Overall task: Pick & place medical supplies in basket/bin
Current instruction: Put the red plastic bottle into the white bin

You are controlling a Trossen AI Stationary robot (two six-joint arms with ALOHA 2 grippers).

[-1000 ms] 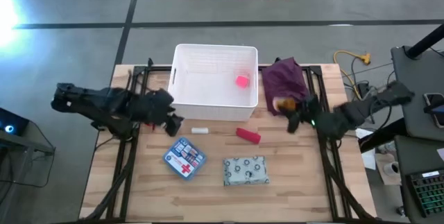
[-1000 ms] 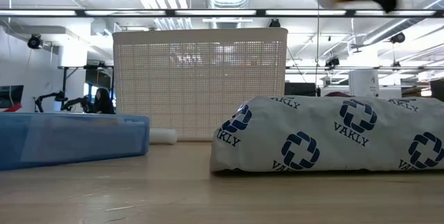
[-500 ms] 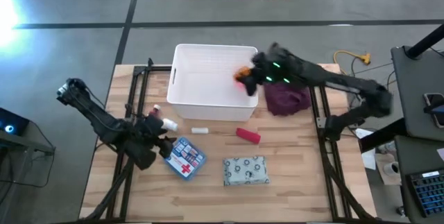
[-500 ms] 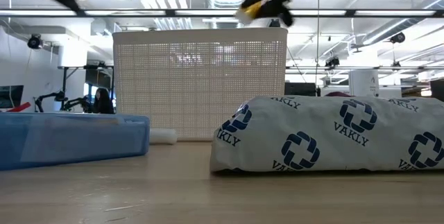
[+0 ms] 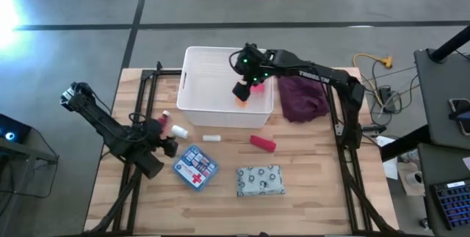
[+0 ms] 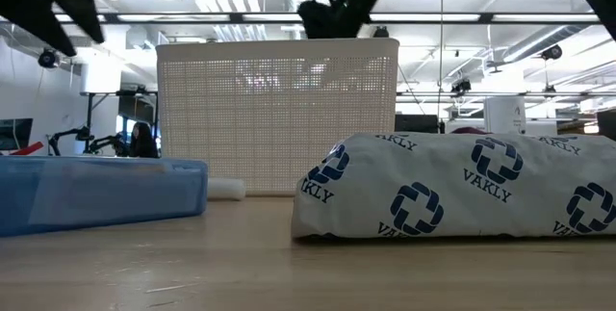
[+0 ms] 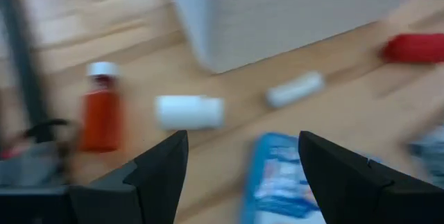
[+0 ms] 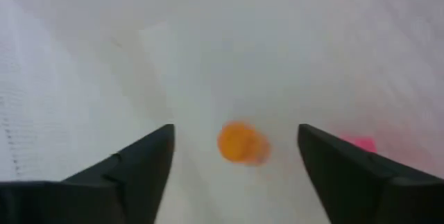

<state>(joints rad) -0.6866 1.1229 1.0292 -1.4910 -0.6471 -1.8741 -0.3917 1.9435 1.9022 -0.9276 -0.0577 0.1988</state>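
The white basket (image 5: 220, 83) stands at the table's far middle. My right gripper (image 5: 241, 92) hangs open above its inside. Below it, in the right wrist view, an orange piece (image 8: 240, 143) shows blurred over the basket's floor, with a pink piece (image 8: 357, 143) beside it. My left gripper (image 7: 243, 161) is open above the table left of the basket, over an orange bottle (image 7: 100, 113), a white bottle (image 7: 189, 112) and the blue packet (image 5: 195, 167). Also on the wood lie a white cylinder (image 5: 211, 138), a red piece (image 5: 262, 143) and the white patterned pouch (image 5: 260, 180).
A dark purple cloth (image 5: 302, 97) lies right of the basket. Dark frame rails run along the table's left side (image 5: 136, 119) and right side (image 5: 339, 119). Bare wood shows along the near edge (image 5: 242, 219). In the low view the pouch (image 6: 462, 191) and the blue packet (image 6: 96, 191) lie in front of the basket (image 6: 277, 114).
My right gripper has swung from over the purple cloth toward the table's left, to above the basket, carrying the orange piece, and has let it go; the piece is now down in the basket. My left gripper has sunk and gone toward the near edge.
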